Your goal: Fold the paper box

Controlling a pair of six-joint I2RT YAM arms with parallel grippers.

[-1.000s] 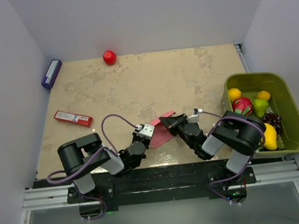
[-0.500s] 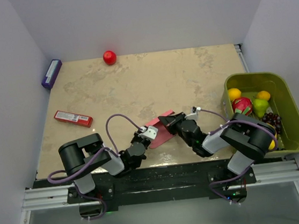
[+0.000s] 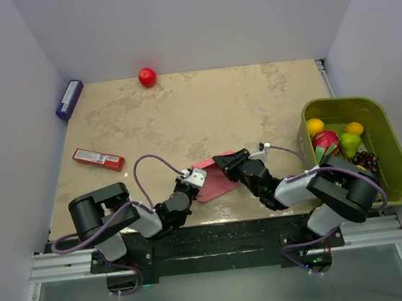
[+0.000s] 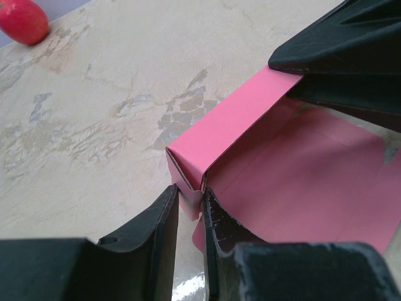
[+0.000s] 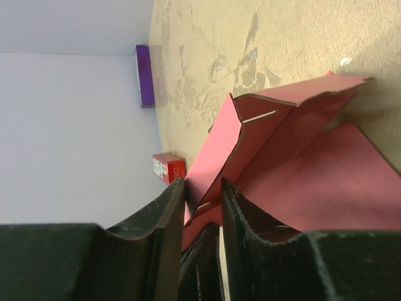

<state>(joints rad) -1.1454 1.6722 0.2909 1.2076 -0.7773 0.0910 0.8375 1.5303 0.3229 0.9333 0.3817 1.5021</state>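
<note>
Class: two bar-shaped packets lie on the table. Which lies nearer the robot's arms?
The red packet, on the left side; the purple packet sits much farther back, at the far left corner.

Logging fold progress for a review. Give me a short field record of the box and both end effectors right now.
box: pink card, one wall folded up, the rest flat on table
left end effector: pinching one end of wall
right end effector: fingers slightly apart, straddling the other end
fold: unfinished
elsewhere: red packet, ball, purple bar, fruit bin

right claw (image 5: 202,185), fingers slightly apart, straddles a raised flap of the paper box (image 5: 301,169).
</note>
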